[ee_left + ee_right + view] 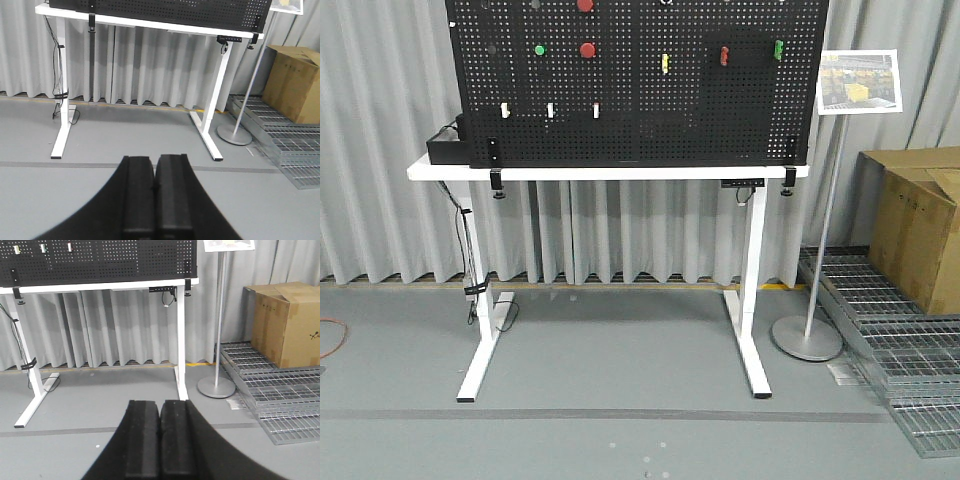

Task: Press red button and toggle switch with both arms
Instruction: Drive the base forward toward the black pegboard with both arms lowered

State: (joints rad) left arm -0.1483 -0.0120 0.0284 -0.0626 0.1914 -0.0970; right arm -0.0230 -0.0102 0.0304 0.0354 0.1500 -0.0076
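A black pegboard (pixel 640 110) stands on a white table (pixel 610 172). It carries a red button (pixel 588 50), a second red button (pixel 584 5) at the top edge, a green button (pixel 540 49), a red toggle switch (pixel 724 55), a yellow one (pixel 664 63), a green one (pixel 778 49) and white switches (pixel 550 110). No arm shows in the front view. My left gripper (pixel 154 162) is shut and empty, low over the floor, far from the board. My right gripper (pixel 160 406) is shut and empty, likewise far back.
A sign stand (pixel 808 335) with a picture (pixel 860 80) is right of the table. A cardboard box (pixel 920 225) sits on metal grates (pixel 900 340) at the right. Cables (pixel 470 250) hang by the left table leg. Grey curtains line the back.
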